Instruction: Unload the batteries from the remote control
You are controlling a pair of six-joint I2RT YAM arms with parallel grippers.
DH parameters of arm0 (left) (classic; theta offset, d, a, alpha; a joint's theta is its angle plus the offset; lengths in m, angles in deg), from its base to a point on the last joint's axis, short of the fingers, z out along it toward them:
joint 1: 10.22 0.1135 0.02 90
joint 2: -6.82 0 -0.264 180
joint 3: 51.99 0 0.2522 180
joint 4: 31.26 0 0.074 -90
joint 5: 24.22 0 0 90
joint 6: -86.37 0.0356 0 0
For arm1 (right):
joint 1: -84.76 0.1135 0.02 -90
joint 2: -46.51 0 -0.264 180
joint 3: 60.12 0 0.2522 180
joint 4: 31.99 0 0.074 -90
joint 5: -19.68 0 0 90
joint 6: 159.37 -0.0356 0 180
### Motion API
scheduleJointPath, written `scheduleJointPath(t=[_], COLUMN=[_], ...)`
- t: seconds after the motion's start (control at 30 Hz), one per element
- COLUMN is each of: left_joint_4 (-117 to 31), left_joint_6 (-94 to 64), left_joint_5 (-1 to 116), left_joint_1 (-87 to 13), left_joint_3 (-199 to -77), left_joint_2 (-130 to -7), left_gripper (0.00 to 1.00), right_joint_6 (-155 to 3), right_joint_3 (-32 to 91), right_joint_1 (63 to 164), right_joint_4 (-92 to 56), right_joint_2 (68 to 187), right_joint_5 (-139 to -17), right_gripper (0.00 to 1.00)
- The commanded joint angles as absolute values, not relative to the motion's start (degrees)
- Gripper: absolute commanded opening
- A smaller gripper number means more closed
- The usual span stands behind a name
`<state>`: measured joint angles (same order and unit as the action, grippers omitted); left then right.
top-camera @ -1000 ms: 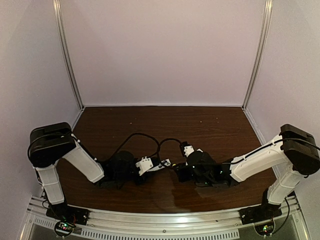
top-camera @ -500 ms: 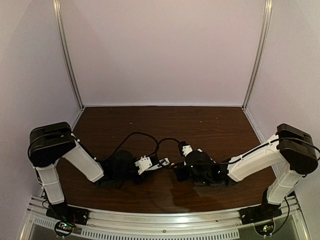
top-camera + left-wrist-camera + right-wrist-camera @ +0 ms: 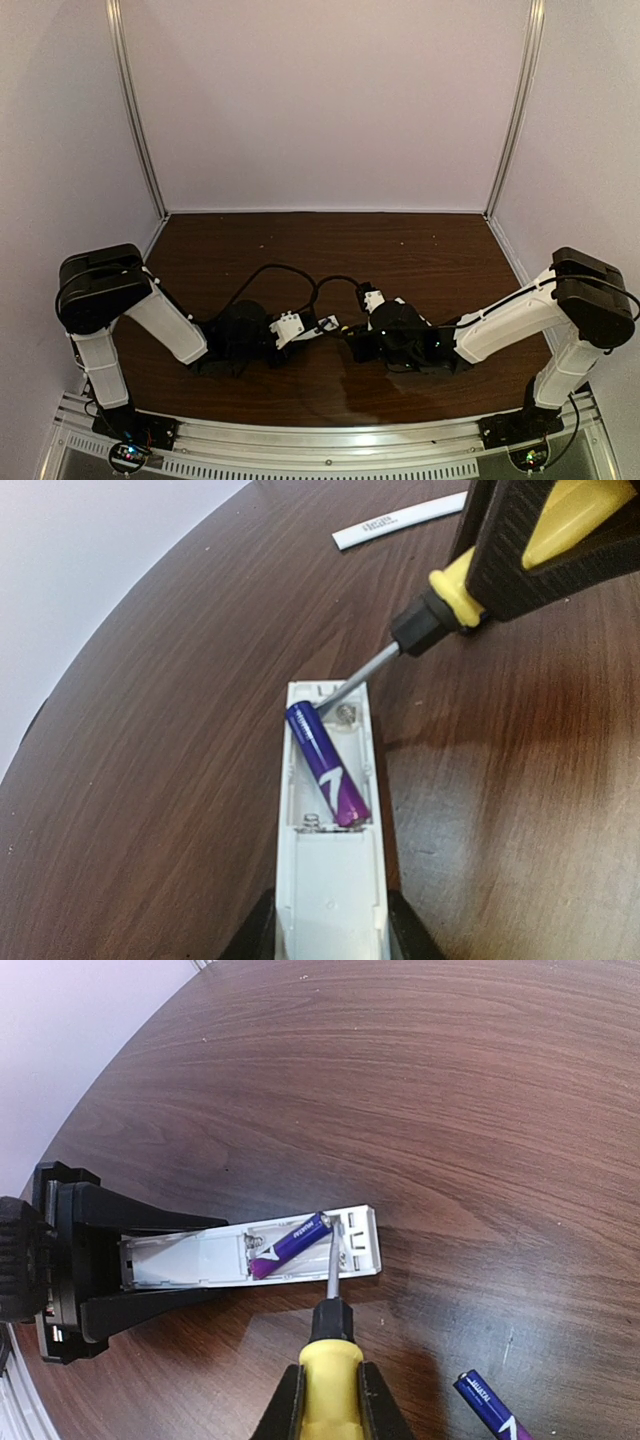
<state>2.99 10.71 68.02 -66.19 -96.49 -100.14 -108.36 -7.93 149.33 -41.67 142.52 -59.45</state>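
The white remote control lies on the table with my left gripper shut on its sides, back compartment uncovered. One purple-blue battery sits askew in that compartment, its far end swung toward the left wall. My right gripper is shut on the yellow handle of a screwdriver. The metal tip rests at the battery's free end, inside the remote control. A second battery lies loose on the table at the right. From above, both grippers meet at the remote control.
A thin white cover strip lies on the dark wood table beyond the remote. Black cables loop over the table behind the grippers. Pale walls close in the back and both sides.
The right arm has shifted slightly to the left toward the remote. The left arm and the remote have stayed put.
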Motion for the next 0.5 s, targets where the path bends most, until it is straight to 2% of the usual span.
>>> scheduleJointPath(t=[0.0, 0.47], left_joint_4=[11.2, 11.2], left_joint_6=[10.8, 10.6], left_joint_5=[64.8, 64.7], left_joint_1=[-66.7, -66.7], left_joint_3=[-97.6, -97.4], left_joint_2=[-100.4, -100.0], left_gripper=[0.00, 0.00], right_joint_6=[-108.3, -108.5], right_joint_3=[-6.1, -5.2], right_joint_1=[151.9, 153.9], right_joint_4=[-44.5, -42.9], right_joint_2=[144.1, 143.6], right_joint_5=[-69.3, -68.7], right_gripper=[0.00, 0.00])
